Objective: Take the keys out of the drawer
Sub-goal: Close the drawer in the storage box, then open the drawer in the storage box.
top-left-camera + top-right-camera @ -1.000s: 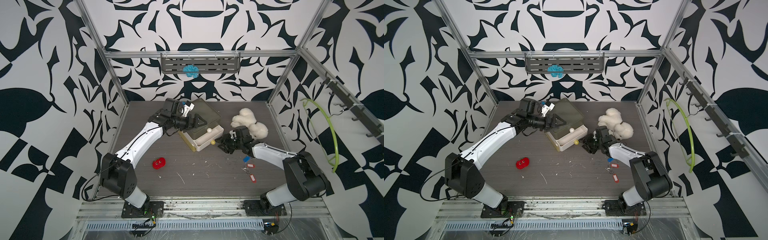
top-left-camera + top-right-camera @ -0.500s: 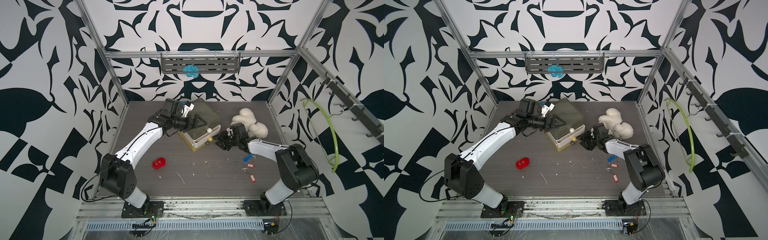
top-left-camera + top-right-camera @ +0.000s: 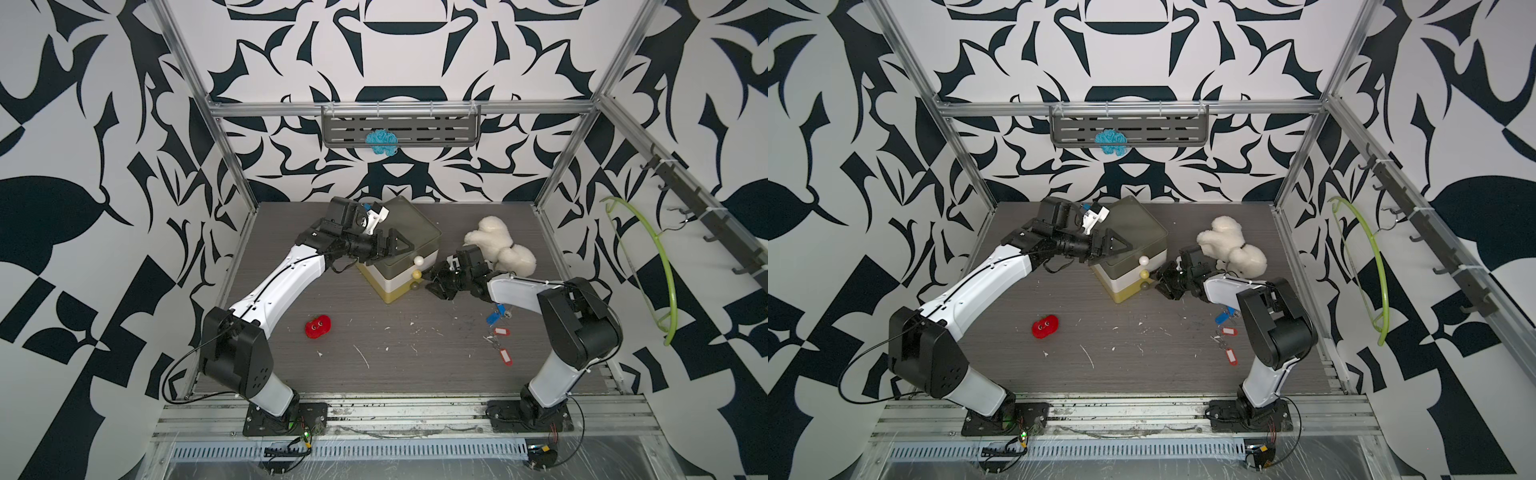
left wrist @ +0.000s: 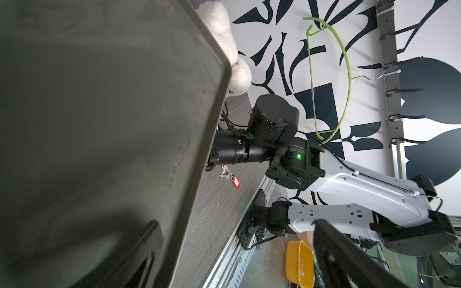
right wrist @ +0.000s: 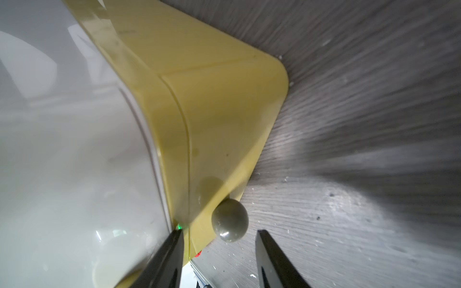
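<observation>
Right gripper [image 5: 219,233], jaws parted around the bottom knob [image 5: 230,220] without gripping, could close off-centre and slip, sliding the cabinet [image 3: 415,222] under the wide-open left gripper [image 3: 395,247].

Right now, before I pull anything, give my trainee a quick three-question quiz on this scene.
1. True or false: the keys lie on the table beside the right arm.
2. Which knob sits between the right gripper's fingers? A white, B yellow, C grey-green.
3. How many drawers of the drawer unit stand pulled out?
Key: 1 true. 2 C, the bottom knob, not touched by either finger. 3 none.
</observation>
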Tool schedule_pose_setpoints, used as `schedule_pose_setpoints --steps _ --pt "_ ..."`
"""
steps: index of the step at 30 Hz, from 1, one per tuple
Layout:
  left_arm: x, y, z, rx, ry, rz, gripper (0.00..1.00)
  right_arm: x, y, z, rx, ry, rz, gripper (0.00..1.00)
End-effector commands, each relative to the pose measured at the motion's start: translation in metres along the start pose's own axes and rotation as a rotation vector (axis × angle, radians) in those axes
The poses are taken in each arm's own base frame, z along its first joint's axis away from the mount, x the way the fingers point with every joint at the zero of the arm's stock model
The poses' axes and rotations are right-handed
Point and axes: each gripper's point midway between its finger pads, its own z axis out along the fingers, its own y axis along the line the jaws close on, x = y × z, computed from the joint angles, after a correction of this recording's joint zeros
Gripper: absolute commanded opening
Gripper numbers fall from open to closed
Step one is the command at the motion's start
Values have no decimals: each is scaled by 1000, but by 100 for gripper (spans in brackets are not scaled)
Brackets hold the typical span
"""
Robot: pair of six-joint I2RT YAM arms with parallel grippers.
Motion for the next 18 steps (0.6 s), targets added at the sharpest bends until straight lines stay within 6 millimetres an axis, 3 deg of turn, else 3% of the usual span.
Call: schedule_pose_setpoints --steps 1,8,13,18 --pt "13 12 1 -23 35 -40 99 -8 42 -7 -105 -45 -68 52" --pt "13 11 -1 -21 31 -34 99 3 14 -25 -99 -98 -85 57" --pt "17 12 -2 -27 30 -32 99 25 26 -23 -195 -45 -219 62" --pt "18 12 -3 -27 25 -32 99 38 33 -6 -198 -15 -327 59"
